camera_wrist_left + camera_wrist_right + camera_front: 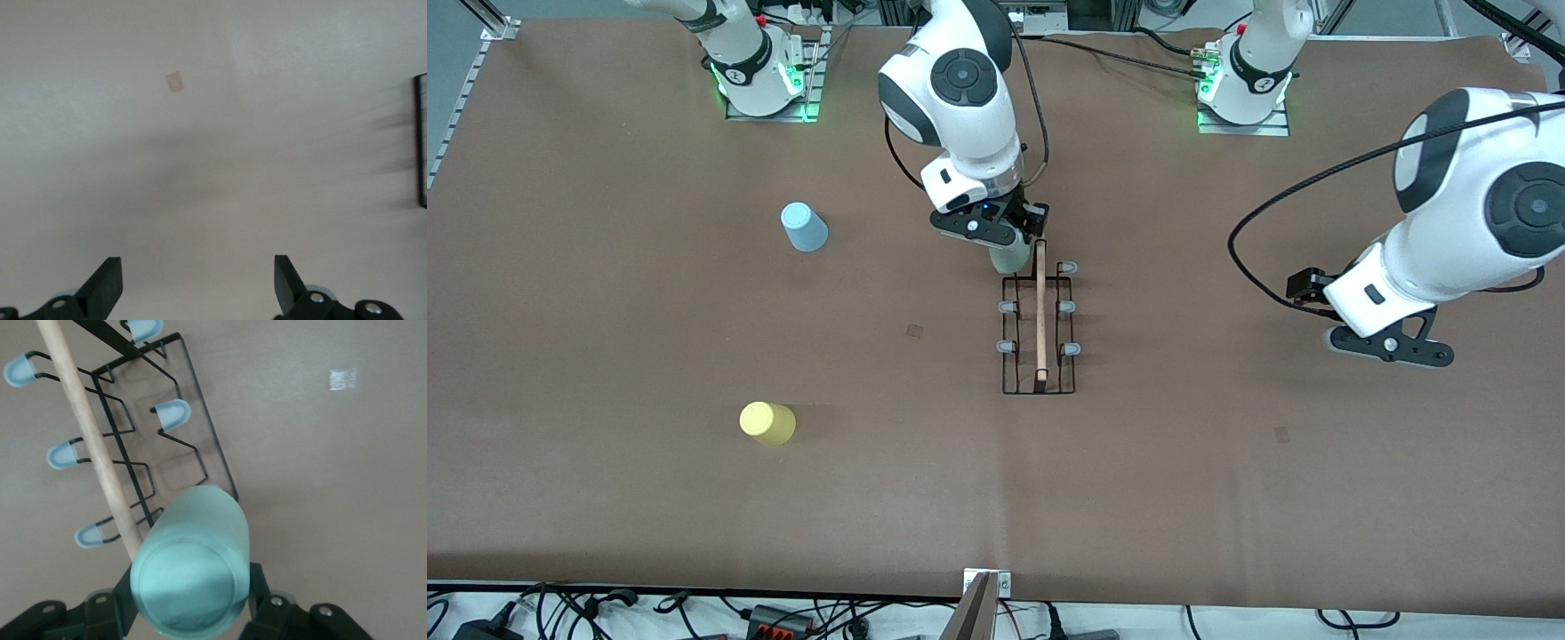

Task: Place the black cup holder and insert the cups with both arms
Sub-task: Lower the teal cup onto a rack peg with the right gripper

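Observation:
The black cup holder [1039,329] stands mid-table, its wooden rod [1040,307] on top and grey-tipped pegs at both sides; it also shows in the right wrist view [167,447]. My right gripper [1009,244] is shut on the mint green cup [1009,259] and holds it over the holder's end nearest the robots' bases. In the right wrist view [190,587] the cup's closed bottom [190,577] faces the camera beside the rod [87,433]. The light blue cup [805,227] and the yellow cup [767,423] sit toward the right arm's end. My left gripper [1392,347] [198,280] is open and empty over bare table.
Small pale marks lie on the brown table, one beside the holder [914,331], one under the left arm [1281,434] [175,81]. Cables and a metal bracket [983,591] run along the table edge nearest the camera. The arm bases [760,80] [1245,84] stand along the top.

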